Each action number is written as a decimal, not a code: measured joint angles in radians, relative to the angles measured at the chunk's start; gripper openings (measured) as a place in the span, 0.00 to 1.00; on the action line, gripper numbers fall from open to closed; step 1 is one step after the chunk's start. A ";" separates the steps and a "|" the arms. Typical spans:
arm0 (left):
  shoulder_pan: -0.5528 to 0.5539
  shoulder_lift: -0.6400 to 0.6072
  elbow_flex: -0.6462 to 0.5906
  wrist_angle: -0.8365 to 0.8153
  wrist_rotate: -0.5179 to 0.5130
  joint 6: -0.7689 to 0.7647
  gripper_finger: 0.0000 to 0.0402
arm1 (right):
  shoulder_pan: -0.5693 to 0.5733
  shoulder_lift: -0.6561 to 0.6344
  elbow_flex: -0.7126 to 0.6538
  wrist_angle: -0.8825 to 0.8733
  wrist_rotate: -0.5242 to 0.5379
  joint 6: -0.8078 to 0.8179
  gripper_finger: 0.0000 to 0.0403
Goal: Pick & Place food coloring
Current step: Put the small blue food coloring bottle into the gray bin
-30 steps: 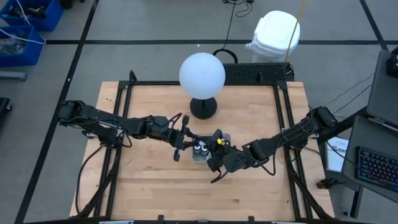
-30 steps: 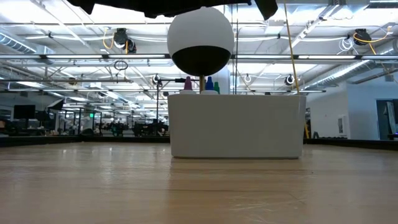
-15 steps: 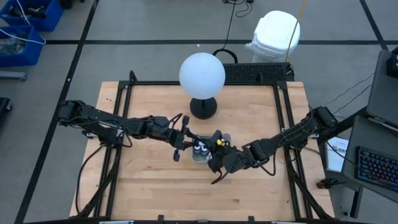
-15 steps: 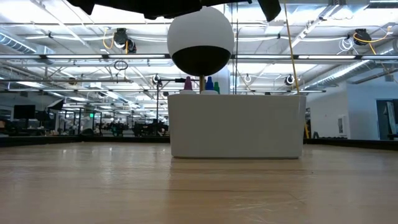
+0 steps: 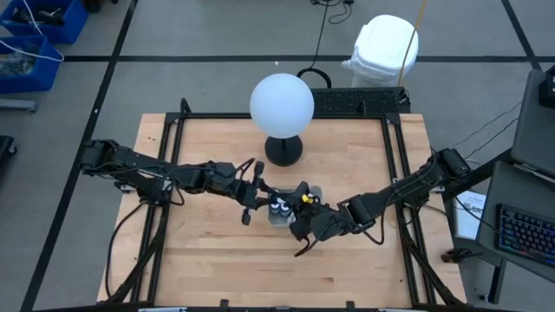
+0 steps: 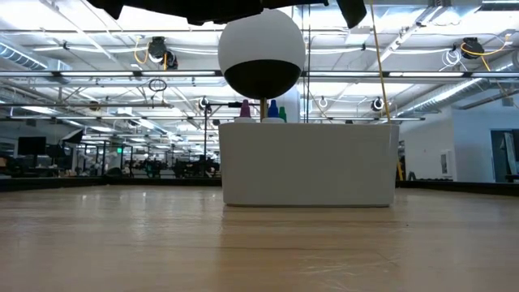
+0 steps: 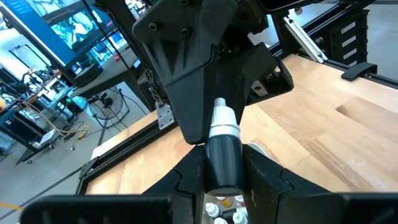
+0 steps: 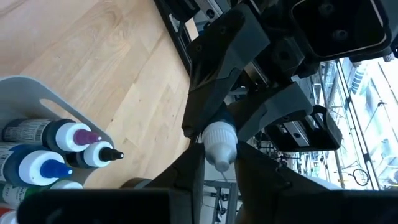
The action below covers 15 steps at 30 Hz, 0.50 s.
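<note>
- Wooden butcher-block table (image 5: pixel 199 251) inside a black frame carries a big white globe on a black base (image 5: pixel 282 106) at its far edge; in the low view a white box wall (image 6: pixel 308 162) hides nearly everything behind it.
- White rectangular tray (image 5: pixel 314 191) at the table's middle is mostly covered by both arms; small white-topped food coloring bottles (image 5: pixel 278 208) show in it.
- Left gripper (image 7: pixel 219 177) is clenched around a dark round bottle with a white nozzle (image 7: pixel 221 149).
- Right gripper (image 8: pixel 214 163) meets it above the tray, pinching that white nozzle; purple, black and blue tips lie beside it (image 8: pixel 74 152).
</note>
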 joint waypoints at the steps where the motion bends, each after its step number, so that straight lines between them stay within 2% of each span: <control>1: 0.000 0.000 0.000 -0.001 0.002 0.000 0.22 | 0.000 0.000 0.000 0.000 0.000 -0.004 0.19; 15: -0.001 0.000 0.000 -0.004 0.007 -0.002 0.22 | 0.013 0.000 0.000 0.000 -0.019 -0.025 0.19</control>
